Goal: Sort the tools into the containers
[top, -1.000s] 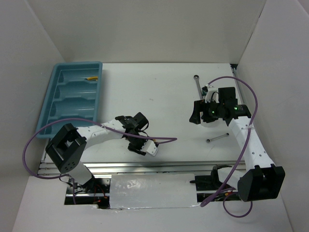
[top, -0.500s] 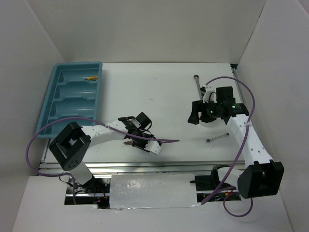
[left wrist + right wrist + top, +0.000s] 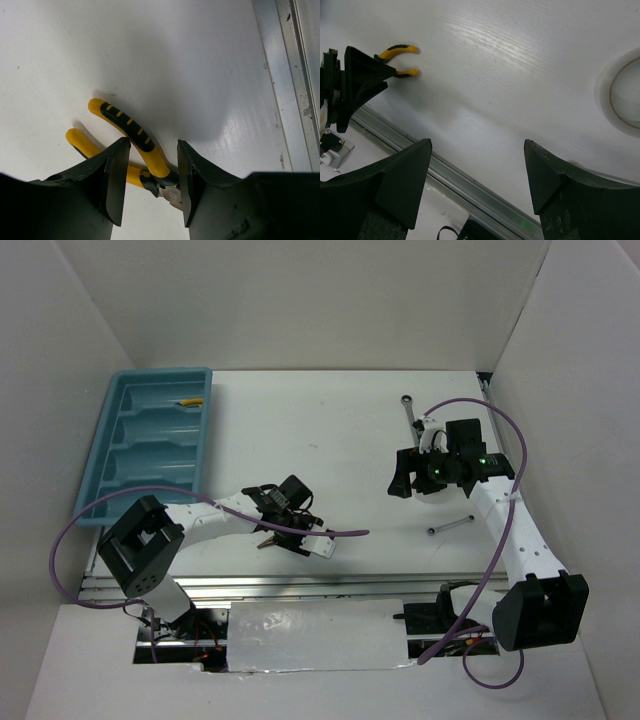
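The white table (image 3: 330, 440) is boxed in by plain white walls. At its far left corner sits the light blue tray (image 3: 150, 455), its four long compartments running across. One pair of pliers (image 3: 190, 399) lies in the farthest compartment; the others look bare.

The left arm reaches low over the near middle of the table. The left gripper (image 3: 151, 182) is part open and straddles the second pair of pliers (image 3: 135, 145), which lies flat on the table. One yellow-and-black handle runs up through the gap between the fingers (image 3: 117, 180), while the other handle passes behind the left-hand finger. The wrist view does not show clearly whether the pads touch the tool.

The right arm sits over the right half of the table, with a purple cable (image 3: 500, 430) looping above it. The right gripper (image 3: 477, 170) is spread wide and holds nothing. The white tape ring (image 3: 603, 97) lies on the table just beside it, partly cut off by the edge of the wrist view.

A slim silver wrench (image 3: 408, 408) lies beyond the ring, and the other wrench (image 3: 451, 525) lies nearer, close to the right arm. A metal rail (image 3: 455, 180) borders the table's near edge.
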`<state>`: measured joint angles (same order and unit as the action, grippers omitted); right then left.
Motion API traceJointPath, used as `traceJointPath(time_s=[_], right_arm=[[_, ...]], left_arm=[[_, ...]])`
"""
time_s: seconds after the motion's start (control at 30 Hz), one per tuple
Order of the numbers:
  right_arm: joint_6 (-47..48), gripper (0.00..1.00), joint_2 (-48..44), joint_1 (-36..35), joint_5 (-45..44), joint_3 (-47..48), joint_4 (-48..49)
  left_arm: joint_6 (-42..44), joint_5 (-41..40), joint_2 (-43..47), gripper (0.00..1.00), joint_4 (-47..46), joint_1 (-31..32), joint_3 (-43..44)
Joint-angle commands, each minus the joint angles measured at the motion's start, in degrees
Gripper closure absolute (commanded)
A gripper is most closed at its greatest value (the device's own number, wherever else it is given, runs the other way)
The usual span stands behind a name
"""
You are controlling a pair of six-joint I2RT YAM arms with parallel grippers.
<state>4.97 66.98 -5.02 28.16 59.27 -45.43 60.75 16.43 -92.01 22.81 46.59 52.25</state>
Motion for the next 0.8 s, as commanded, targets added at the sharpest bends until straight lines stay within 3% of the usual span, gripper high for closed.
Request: traceJointPath(time_s=[0.0,0.2,0.4,0.77], right_arm=[[0.6,0.18,0.2,-0.5,1.1,2.3,0.2],[0.8,0.18,0.3,-0.8,1.2,2.3,-0.1],[0.7,0.18,0.5,-1.0,1.1,2.4,0.0],[1.0,0.18,0.8,-1.3,0.7,2.6,0.0]], left_arm=[[-2.0,0.0,2.1,0.44,0.6,-0.1,0.7],[-7.1,1.2,4.4,0.43,0.7,-0.1,3.6],[-23.9,0.9,4.7,0.41,2.6,0.3,8.0],[-31.0,-2.3,-1.4,0.34,3.5,0.3,6.4]])
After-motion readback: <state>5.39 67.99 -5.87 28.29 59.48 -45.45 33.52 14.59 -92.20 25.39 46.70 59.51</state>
